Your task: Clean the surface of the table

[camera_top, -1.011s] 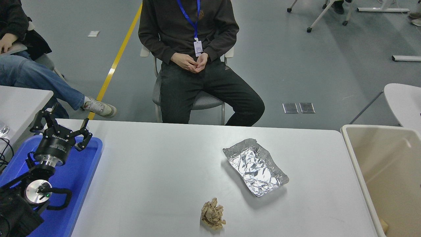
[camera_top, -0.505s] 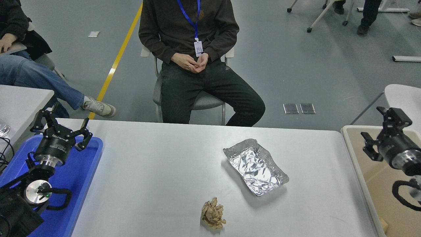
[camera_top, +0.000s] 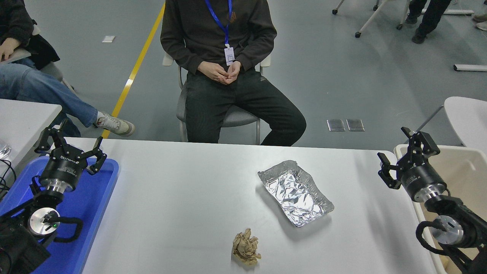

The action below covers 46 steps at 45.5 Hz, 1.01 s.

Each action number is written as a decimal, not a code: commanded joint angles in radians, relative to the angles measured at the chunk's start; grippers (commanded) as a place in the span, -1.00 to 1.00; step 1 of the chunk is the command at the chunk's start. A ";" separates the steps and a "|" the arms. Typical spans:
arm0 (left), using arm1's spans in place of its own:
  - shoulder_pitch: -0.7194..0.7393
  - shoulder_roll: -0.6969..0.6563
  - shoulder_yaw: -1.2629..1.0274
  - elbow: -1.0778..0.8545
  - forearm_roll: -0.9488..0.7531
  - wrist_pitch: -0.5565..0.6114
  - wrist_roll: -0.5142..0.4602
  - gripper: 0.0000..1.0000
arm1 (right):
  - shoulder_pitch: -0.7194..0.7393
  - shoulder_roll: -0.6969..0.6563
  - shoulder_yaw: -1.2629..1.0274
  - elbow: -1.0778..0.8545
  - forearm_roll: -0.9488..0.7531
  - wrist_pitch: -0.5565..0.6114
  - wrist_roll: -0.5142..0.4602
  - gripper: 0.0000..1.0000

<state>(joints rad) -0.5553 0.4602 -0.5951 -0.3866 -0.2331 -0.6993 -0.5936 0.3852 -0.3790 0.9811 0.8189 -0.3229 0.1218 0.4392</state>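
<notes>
The table surface (camera_top: 182,198) is a wide light grey-white top. On it, right of centre, lies a crumpled silver foil tray (camera_top: 295,192). A crumpled brown paper ball (camera_top: 246,247) sits near the front edge. My right gripper (camera_top: 404,158) hangs open with nothing in it over the table's right end, well right of the foil tray. My left gripper (camera_top: 70,146) is parked open above the blue tray (camera_top: 91,213) at the lower left.
A beige bin (camera_top: 462,171) stands against the table's right end, partly behind my right arm. A person sits on a chair (camera_top: 228,118) at the far side, hands clasped. Another person's legs (camera_top: 49,97) reach in at the upper left.
My right arm came in from the right edge, over the beige bin, and moved left to the table's right end. The left arm, foil tray and paper ball stayed put.
</notes>
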 commanded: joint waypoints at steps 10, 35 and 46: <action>0.000 0.000 0.000 0.000 0.000 0.000 0.000 1.00 | 0.049 0.089 0.021 -0.130 0.001 0.027 0.062 1.00; 0.000 0.000 0.000 0.000 0.000 0.000 0.001 1.00 | 0.086 -0.046 -0.199 0.041 -0.010 -0.022 -0.020 0.99; 0.000 0.000 0.000 0.000 0.000 0.000 0.001 1.00 | 0.132 -0.179 -0.272 0.377 -0.195 -0.270 -0.296 1.00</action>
<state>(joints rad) -0.5553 0.4602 -0.5953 -0.3866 -0.2331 -0.6996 -0.5929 0.4767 -0.4472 0.8026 0.9303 -0.3704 0.0336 0.3482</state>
